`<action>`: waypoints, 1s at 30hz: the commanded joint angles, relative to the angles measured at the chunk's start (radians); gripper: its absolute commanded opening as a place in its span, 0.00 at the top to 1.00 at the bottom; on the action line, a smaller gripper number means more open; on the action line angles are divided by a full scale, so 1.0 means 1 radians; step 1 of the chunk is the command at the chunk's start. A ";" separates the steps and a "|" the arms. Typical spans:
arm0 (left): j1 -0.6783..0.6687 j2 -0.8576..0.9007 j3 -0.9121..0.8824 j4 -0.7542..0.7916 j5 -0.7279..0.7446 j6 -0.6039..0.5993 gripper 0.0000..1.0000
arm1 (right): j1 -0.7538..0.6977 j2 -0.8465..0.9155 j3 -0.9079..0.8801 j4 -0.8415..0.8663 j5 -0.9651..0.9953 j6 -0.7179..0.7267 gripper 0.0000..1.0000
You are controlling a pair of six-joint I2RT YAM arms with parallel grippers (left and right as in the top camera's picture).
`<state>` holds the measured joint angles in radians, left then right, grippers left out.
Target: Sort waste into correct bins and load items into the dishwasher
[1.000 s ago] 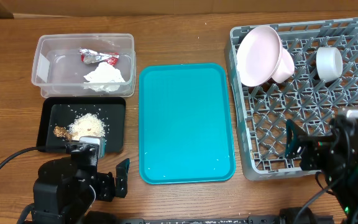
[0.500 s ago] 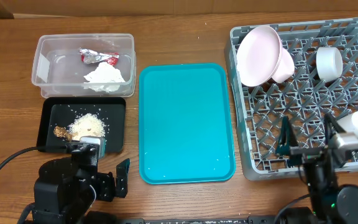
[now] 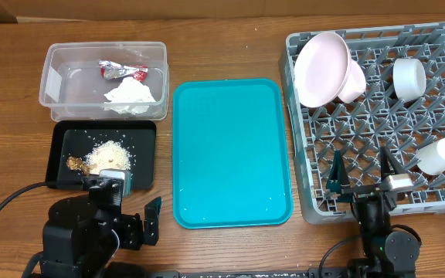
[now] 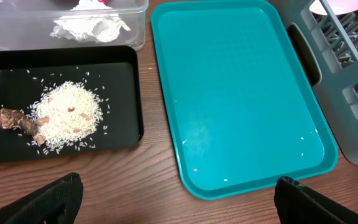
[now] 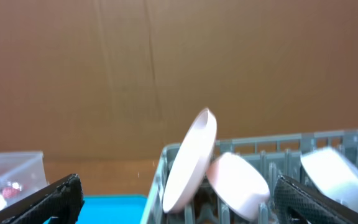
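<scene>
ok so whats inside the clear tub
The clear tub holds a red-and-silver foil wrapper and a crumpled white napkin beside it. Anything under the napkin is covered and cannot be seen.

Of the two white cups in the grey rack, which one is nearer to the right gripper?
The front cup, at the rack's right edge near the right gripper; the back cup sits farther away, beside the pink bowl.

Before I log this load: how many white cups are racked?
2. The far cup sits in the rack, back right; the near cup lies by its right edge. None seems hidden.
</scene>
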<state>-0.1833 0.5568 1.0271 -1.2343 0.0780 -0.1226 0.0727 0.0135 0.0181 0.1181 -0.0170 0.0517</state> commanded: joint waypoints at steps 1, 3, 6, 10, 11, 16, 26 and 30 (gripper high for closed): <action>0.000 -0.002 0.002 0.002 -0.007 0.003 0.00 | 0.006 -0.011 -0.010 -0.063 0.016 0.000 0.00; 0.000 -0.002 0.002 0.002 -0.007 0.003 0.00 | 0.006 -0.011 -0.010 -0.133 0.016 0.000 0.00; 0.000 -0.002 0.002 0.002 -0.007 0.003 0.00 | 0.006 -0.005 -0.010 -0.199 0.016 0.000 0.00; 0.000 -0.002 0.002 0.002 -0.007 0.003 0.00 | 0.006 -0.005 -0.010 -0.202 0.016 0.000 0.00; 0.000 -0.002 0.002 0.002 -0.007 0.003 0.00 | 0.006 -0.005 -0.010 -0.202 0.016 0.000 0.00; 0.000 -0.002 0.002 0.002 -0.007 0.003 0.00 | 0.006 -0.005 -0.010 -0.202 0.016 0.000 0.00; 0.000 -0.002 0.002 0.002 -0.007 0.003 0.00 | 0.006 -0.005 -0.010 -0.202 0.016 0.000 0.00; 0.000 -0.002 0.002 0.002 -0.007 0.003 0.00 | 0.006 -0.005 -0.010 -0.202 0.016 0.000 0.00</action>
<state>-0.1833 0.5568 1.0271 -1.2346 0.0780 -0.1226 0.0731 0.0158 0.0181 -0.0898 -0.0105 0.0521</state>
